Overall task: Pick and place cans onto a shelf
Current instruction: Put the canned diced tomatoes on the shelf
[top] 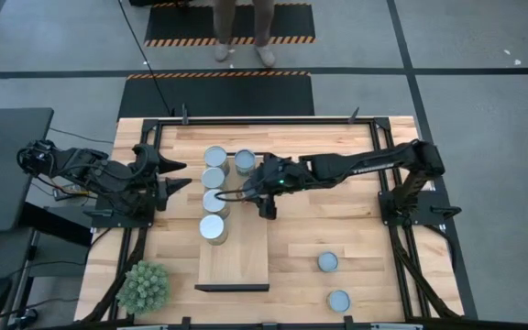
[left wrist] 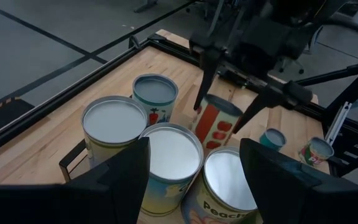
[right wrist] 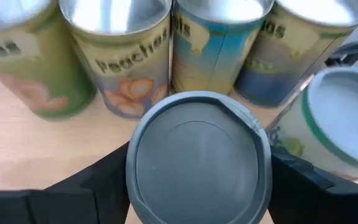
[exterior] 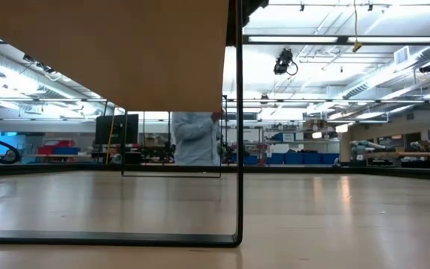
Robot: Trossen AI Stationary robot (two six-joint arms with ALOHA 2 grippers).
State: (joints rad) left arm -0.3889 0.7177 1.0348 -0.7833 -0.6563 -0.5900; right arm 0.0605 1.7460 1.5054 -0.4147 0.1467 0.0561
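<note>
The shelf (top: pixel 236 261) is a pale board at the table's middle; in the low view its board (exterior: pixel 103 52) stands raised on a black frame. Several cans (top: pixel 214 228) stand upright on it, four in a row along its left side (left wrist: pixel 169 155) and one (top: pixel 245 162) at the far end. My right gripper (top: pixel 258 189) reaches over the shelf from the right, shut on a red-labelled can (left wrist: pixel 215 124) with a grey top (right wrist: pixel 199 165). My left gripper (top: pixel 177 176) waits open left of the shelf (left wrist: pixel 194 149). Two more cans (top: pixel 327 262) (top: pixel 338 301) stand on the table at the near right. My right gripper pinches the red-labelled can by its side wall (left wrist: pixel 207 113), just under the top rim, one finger (left wrist: pixel 202 81) on each side. The fingers slant down from the table's right. The can is tilted, and the cans in front hide its bottom.
A spiky green plant (top: pixel 144 286) stands at the near left corner. Black frame rails (top: pixel 264 119) run along the table's far edge and sides. A person (top: pixel 242 27) stands beyond the far edge. The shelf's near third is bare board.
</note>
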